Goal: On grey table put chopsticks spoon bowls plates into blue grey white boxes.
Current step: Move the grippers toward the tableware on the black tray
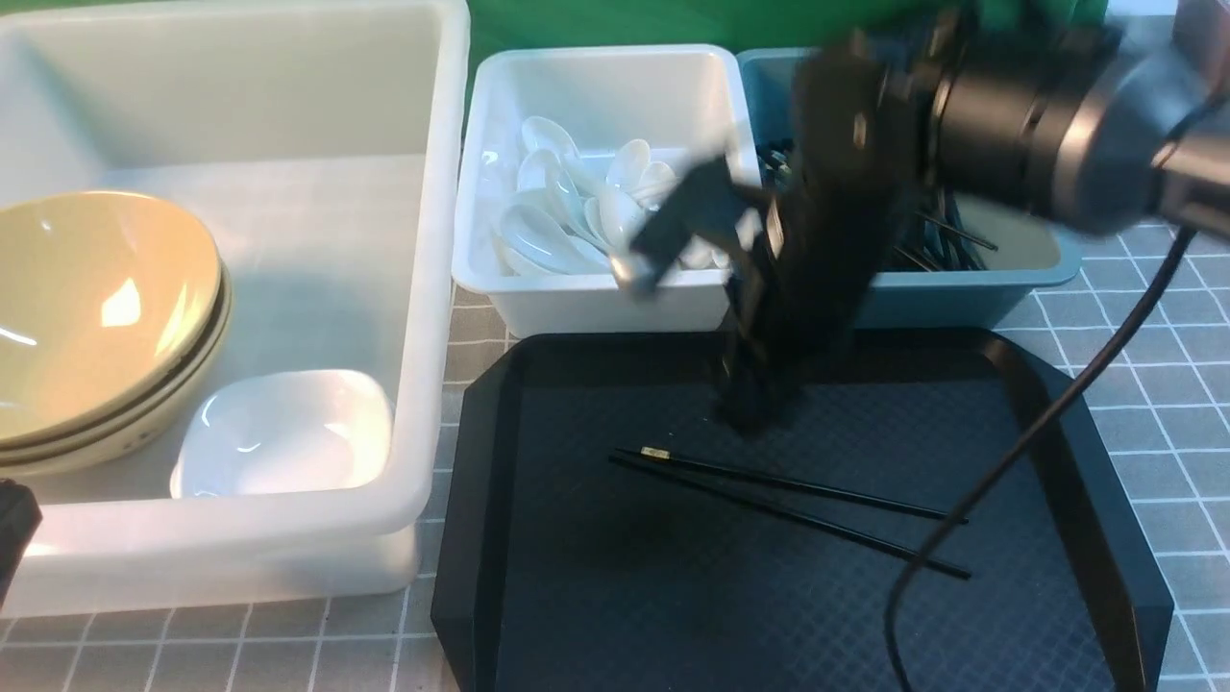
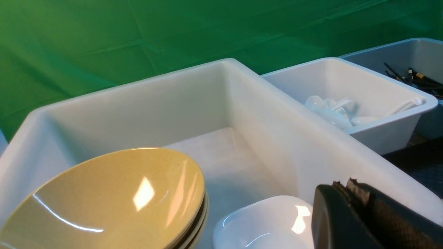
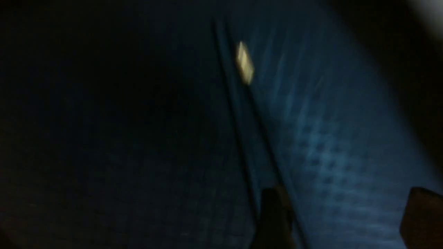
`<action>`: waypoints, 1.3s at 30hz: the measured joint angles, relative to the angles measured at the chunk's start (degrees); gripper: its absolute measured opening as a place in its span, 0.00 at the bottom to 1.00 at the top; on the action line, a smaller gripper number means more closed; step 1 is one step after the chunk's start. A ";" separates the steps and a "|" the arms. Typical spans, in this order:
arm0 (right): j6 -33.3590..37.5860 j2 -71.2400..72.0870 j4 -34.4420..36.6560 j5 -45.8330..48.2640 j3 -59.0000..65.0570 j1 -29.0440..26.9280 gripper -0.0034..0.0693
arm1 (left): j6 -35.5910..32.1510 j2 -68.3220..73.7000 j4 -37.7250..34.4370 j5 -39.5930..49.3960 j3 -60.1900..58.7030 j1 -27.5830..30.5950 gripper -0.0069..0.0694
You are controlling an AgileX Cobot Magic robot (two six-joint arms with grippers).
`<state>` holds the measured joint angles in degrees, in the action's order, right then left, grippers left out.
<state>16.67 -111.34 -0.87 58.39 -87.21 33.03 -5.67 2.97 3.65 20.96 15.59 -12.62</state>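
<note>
chopsticks (image 1: 788, 484): last loose pair, lying flat on the black tray (image 1: 480, 461), the two sticks splayed a bit, gold band pointing toward the bins. They're out in the open, so an easy reach from above.
right gripper (image 1: 754, 404): hangs just over the tray near the banded end. Its fingers (image 3: 273, 214) are spread with nothing between them; the wrist view has the sticks running right past one of them. Looks to me like it's lining up to straddle the pair.
blue-grey bin (image 1: 961, 293): already holds a bunch of chopsticks, so that's where I'd guess this pair goes.
small white bin (image 1: 596, 308): full of spoons (image 1: 567, 211).
big white tub (image 1: 423, 288): bowls (image 1: 96, 308) stacked in it, small white dish (image 1: 279, 432) beside them.
left gripper (image 2: 347, 193): parked by the tub, out of the way; its pads look pressed together on nothing.
grey table (image 1: 1172, 384): nothing else loose that I can see.
</note>
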 joint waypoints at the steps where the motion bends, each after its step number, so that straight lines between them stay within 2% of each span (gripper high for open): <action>1: -0.76 -0.77 0.24 -1.61 1.22 -0.20 0.72 | 0.00 0.00 0.05 0.00 0.00 0.00 0.08; 8: -1.67 -4.49 0.87 -10.35 2.31 1.35 0.72 | 0.10 0.00 0.05 0.00 0.00 0.00 0.08; 15: -0.42 -7.13 1.25 -11.20 1.90 3.40 0.71 | 0.10 0.00 0.05 0.00 0.00 0.00 0.08; 17: -0.37 -7.63 1.31 -10.46 1.51 3.63 0.63 | 0.10 0.00 0.05 0.00 0.00 0.00 0.08; 18: -0.37 -7.62 1.31 -10.46 1.51 3.69 0.63 | 0.10 0.00 0.05 0.00 0.00 0.00 0.08; 21: -0.07 -7.66 2.01 -8.95 1.36 4.49 0.35 | 0.10 0.00 0.05 0.00 0.00 0.00 0.08; 23: 0.29 -7.35 1.99 -8.58 1.31 5.07 0.22 | 0.10 0.00 0.05 0.00 0.00 0.00 0.08; 28: 0.95 -5.15 1.99 -7.13 2.16 6.14 0.23 | 0.10 0.00 0.05 0.00 -0.06 0.00 0.08; 32: 0.96 0.95 2.27 -7.11 2.49 6.46 0.11 | 0.10 0.00 0.05 0.00 -0.11 0.00 0.08; 39: 1.07 12.43 2.27 -9.71 2.49 6.46 0.09 | 0.10 0.00 0.05 0.00 -0.11 0.00 0.08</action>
<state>17.73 -98.92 1.40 48.69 -84.72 39.49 -5.57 2.97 3.69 20.96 15.48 -12.62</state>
